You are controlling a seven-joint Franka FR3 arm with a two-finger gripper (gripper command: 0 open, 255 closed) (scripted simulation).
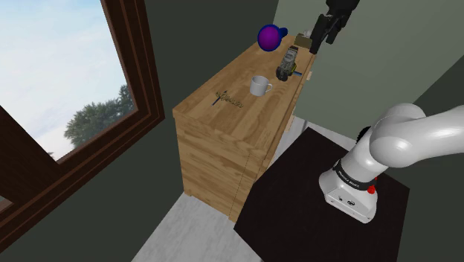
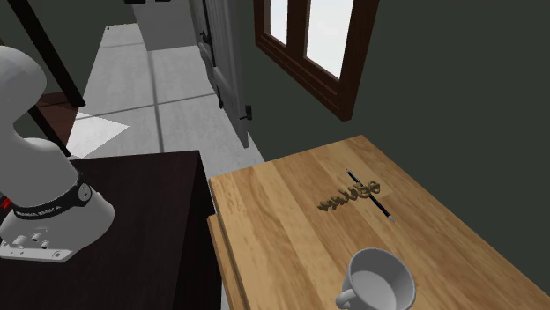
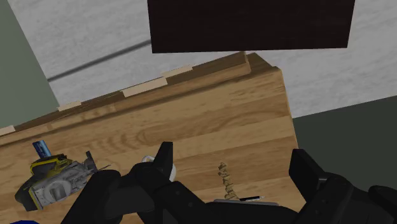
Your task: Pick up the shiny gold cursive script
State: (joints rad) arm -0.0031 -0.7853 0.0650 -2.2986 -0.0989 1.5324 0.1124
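Well apart from the spread, empty fingers (image 3: 164,160), the gold script (image 1: 228,99) lies near the table (image 1: 245,71) edge, a dark pen across it.

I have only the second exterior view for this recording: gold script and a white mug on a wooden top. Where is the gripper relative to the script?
Observer: In the shoulder view the gripper hangs high above the far end of the wooden cabinet, well away from the gold script, which lies near the other end.
Operator: Is it open or shut?
Observer: Open. In the wrist view its two black fingers stand apart and clasp nothing.
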